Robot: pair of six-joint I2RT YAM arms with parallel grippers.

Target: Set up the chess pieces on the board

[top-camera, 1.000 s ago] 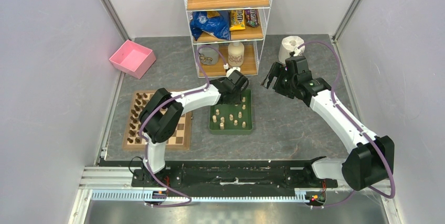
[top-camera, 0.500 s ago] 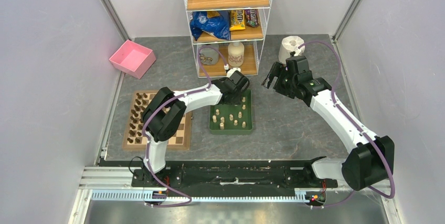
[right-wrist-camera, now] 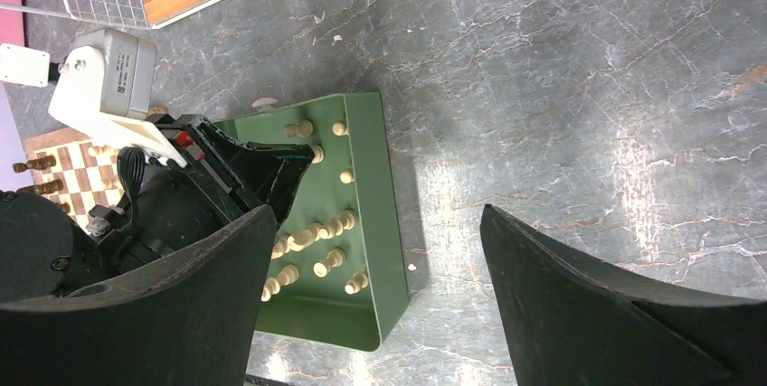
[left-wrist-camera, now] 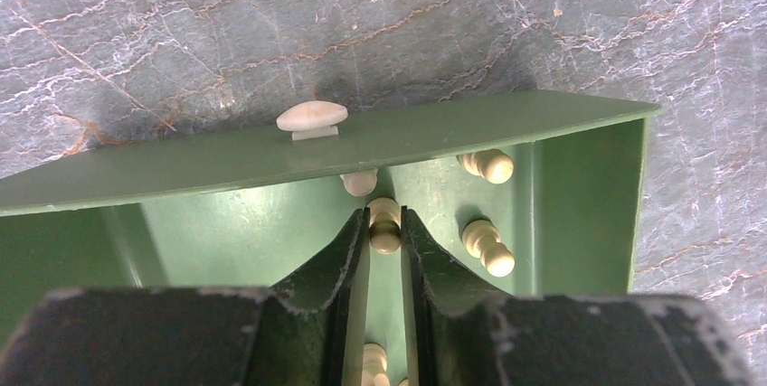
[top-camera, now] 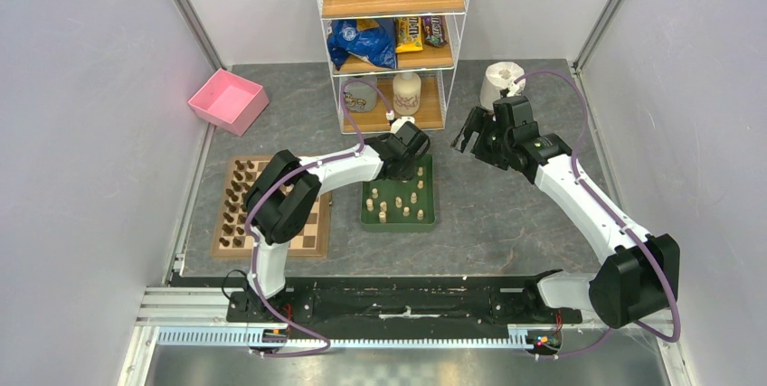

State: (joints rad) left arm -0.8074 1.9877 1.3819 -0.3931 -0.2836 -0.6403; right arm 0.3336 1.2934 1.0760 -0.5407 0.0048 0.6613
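The left pincer (left-wrist-camera: pixel 384 220) reaches into the tray (left-wrist-camera: pixel 226 155) and is clamped on a cream piece (left-wrist-camera: pixel 385 235) near the tray's far wall. The right pincer (right-wrist-camera: pixel 380 219) hangs spread wide, right of the tray. The board (top-camera: pixel 312 225) lies left of the tray, with dark pieces (top-camera: pixel 237 193) on it.

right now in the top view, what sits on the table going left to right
pink box → board → green tray → white cylinder
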